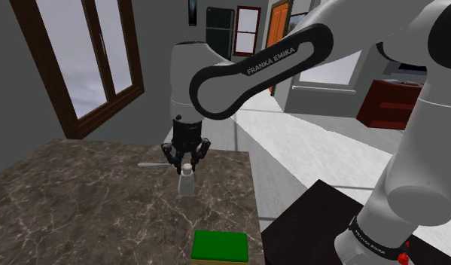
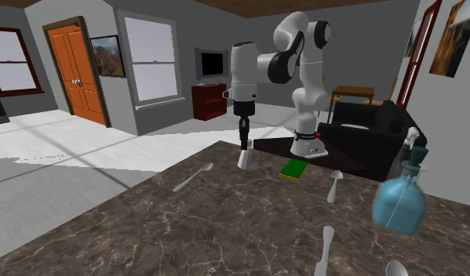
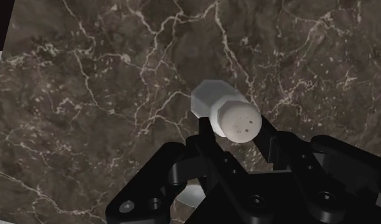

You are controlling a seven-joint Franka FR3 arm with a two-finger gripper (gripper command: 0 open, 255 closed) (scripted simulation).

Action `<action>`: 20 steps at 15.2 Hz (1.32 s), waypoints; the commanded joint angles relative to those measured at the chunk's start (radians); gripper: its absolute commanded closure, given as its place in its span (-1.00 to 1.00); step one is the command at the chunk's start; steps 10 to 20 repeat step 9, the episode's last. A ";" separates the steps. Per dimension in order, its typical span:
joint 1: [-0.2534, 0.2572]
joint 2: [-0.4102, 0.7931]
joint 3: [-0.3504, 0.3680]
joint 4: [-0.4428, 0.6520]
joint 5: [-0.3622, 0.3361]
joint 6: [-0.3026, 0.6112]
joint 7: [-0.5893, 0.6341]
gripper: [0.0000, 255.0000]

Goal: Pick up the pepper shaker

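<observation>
Dark marbled bench (image 1: 80, 188) lay across the lower left of my shoulder view; the white pepper shaker (image 1: 187, 183) stood upright at frame centre. My claw (image 1: 187, 159) hung open astride its cap, not gripping. Closing so high, I judged, could tip it over.

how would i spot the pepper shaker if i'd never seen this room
On the dark marble table, look right below the black gripper: the pepper shaker stands upright there. It is small and white with a round holed top, unlike the flat spoon and green sponge nearby.
</observation>
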 commanded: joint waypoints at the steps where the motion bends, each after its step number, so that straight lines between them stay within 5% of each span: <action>1: -0.001 -0.015 0.002 0.012 0.009 -0.026 -0.003 1.00; 7: -0.006 -0.047 0.003 0.062 0.028 -0.102 -0.013 1.00; 20: -0.006 -0.047 0.003 0.063 0.028 -0.104 -0.013 1.00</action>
